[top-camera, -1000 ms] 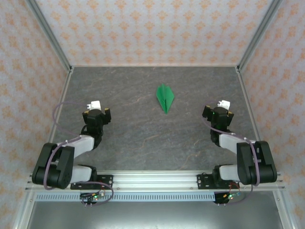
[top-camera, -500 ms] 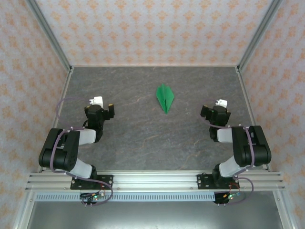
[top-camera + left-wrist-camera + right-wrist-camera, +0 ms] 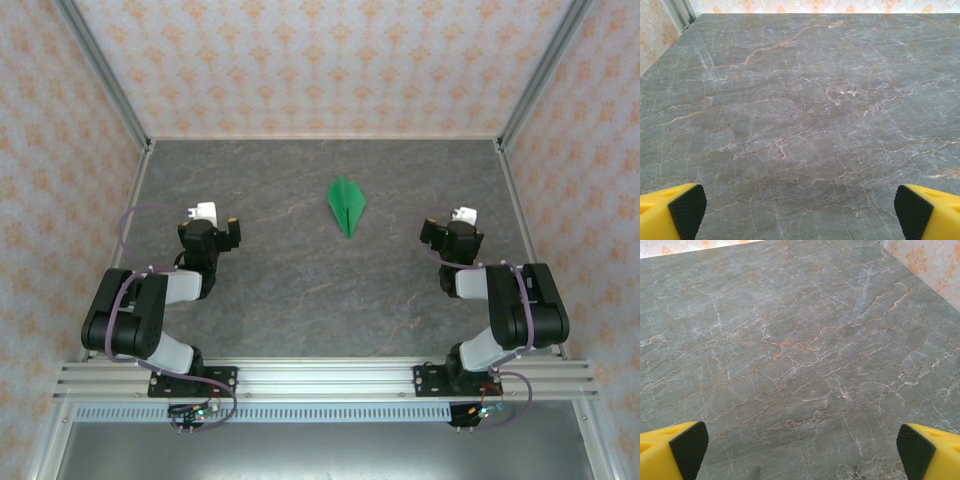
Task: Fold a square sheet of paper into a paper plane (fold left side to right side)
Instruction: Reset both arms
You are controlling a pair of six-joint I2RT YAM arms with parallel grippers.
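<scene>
Left hand (image 3: 800,214) and right hand (image 3: 800,451) are open wide and empty. The paper plane (image 3: 346,206) lies on the tabletop (image 3: 300,290) between and beyond them, long axis near-to-far, tip toward the bases. The right hand is slightly nearer.

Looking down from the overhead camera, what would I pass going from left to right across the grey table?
left hand → paper plane → right hand
</scene>
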